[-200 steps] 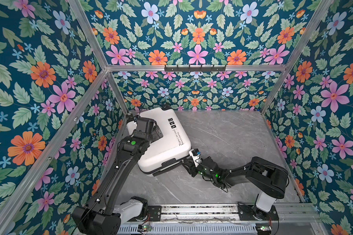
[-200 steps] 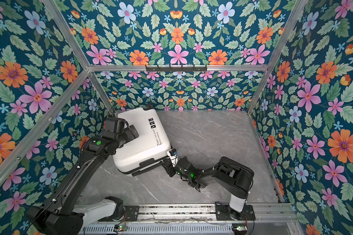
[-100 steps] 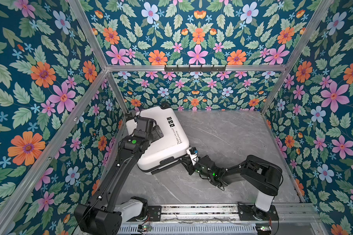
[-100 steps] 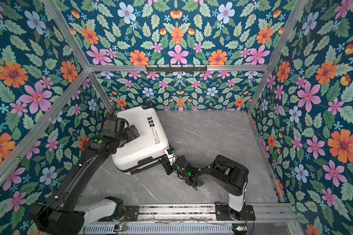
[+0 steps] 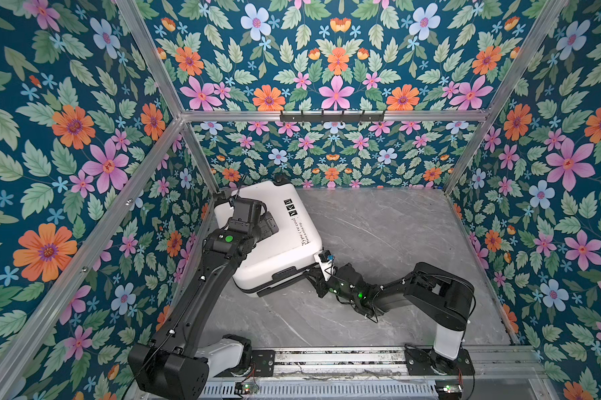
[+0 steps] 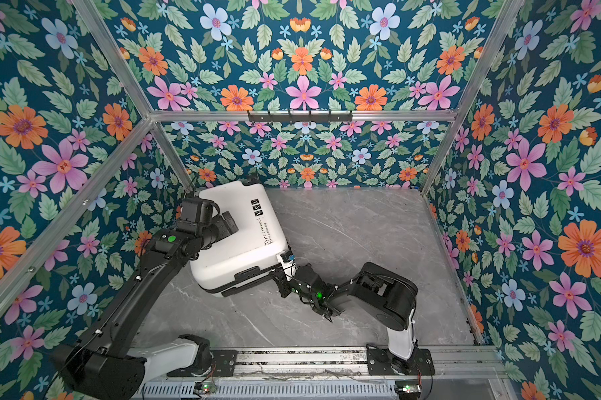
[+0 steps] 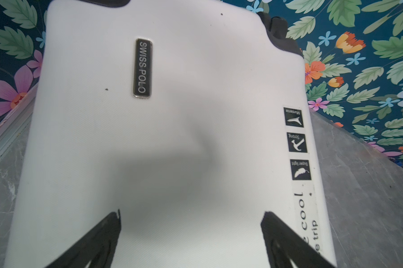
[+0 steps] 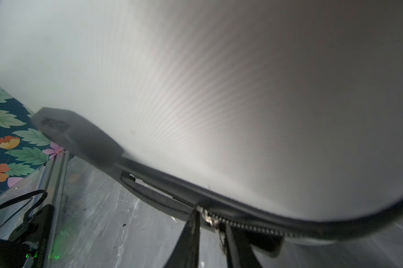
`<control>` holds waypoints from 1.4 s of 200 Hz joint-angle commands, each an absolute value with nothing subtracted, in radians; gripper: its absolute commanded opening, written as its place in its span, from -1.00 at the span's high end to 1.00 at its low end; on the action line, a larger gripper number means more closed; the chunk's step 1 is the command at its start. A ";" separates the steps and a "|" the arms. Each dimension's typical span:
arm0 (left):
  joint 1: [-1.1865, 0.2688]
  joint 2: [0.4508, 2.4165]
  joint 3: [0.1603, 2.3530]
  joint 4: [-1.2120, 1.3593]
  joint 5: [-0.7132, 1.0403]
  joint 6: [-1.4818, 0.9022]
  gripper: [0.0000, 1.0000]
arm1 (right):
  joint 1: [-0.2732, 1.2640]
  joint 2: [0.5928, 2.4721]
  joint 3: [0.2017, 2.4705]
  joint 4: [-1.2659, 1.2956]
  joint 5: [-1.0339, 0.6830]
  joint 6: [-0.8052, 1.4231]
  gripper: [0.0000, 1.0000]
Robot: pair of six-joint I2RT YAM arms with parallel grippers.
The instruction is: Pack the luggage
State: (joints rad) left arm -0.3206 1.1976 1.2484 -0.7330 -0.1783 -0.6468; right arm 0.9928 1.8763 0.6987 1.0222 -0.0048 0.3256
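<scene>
The luggage (image 5: pixel 274 242) (image 6: pixel 240 242) lies flat with its lid up in the back left corner, a white hard shell with black text and three square icons (image 7: pixel 298 143). My left gripper (image 5: pixel 268 223) (image 6: pixel 228 223) (image 7: pixel 191 215) hovers open above the lid, fingers spread wide over the shell. Low at the front right corner, my right gripper (image 5: pixel 312 273) (image 6: pixel 276 273) (image 8: pixel 208 220) has its jaws drawn in on the metal zipper pull (image 8: pixel 207 217). Zipper teeth (image 8: pixel 253 228) run off to one side of it. On the other side the seam (image 8: pixel 149 192) gapes.
The luggage lies on a grey marble table (image 5: pixel 378 235) boxed in by floral walls. A black hook rail (image 5: pixel 332 116) hangs on the back wall. The arms' metal base rail (image 5: pixel 326 356) runs along the front edge. The luggage's black side handle (image 8: pixel 79 137) sits near the right gripper.
My right gripper slid in to the suitcase's front corner and narrowed its jaws onto the zipper pull. The suitcase shifted a little toward the back left. The left gripper stayed open above the lid.
</scene>
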 commanded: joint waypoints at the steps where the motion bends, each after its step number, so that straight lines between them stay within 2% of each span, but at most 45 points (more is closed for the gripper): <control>1: -0.319 1.196 1.251 -0.725 -0.175 -0.634 -0.95 | 0.993 1.890 0.709 1.032 0.020 0.341 0.62; 44: -0.319 1.198 1.255 -0.725 -0.172 -0.635 -0.95 | 0.993 1.912 0.743 1.020 0.032 0.357 0.71; 93: -0.319 1.203 1.269 -0.732 -0.175 -0.630 -0.95 | 0.994 1.927 0.774 0.988 0.014 0.379 1.00; 145: -0.322 1.246 1.328 -0.710 -0.178 -0.570 -0.94 | 0.993 1.896 0.783 0.940 0.025 0.417 1.00; 169: -0.382 1.307 1.377 -0.637 -0.185 -0.477 -0.93 | 0.992 1.872 0.763 0.923 0.042 0.442 1.00; 212: -0.531 1.595 1.637 -0.605 -0.251 -0.273 -0.98 | 0.993 1.844 0.750 0.888 0.034 0.459 1.00; 250: -0.538 1.850 2.020 -1.009 -0.324 -0.261 -0.99 | 0.993 1.816 0.742 0.848 0.040 0.450 1.00; 280: -0.538 1.931 2.165 -1.187 -0.353 -0.236 -0.99 | 0.992 1.785 0.708 0.845 0.066 0.439 1.00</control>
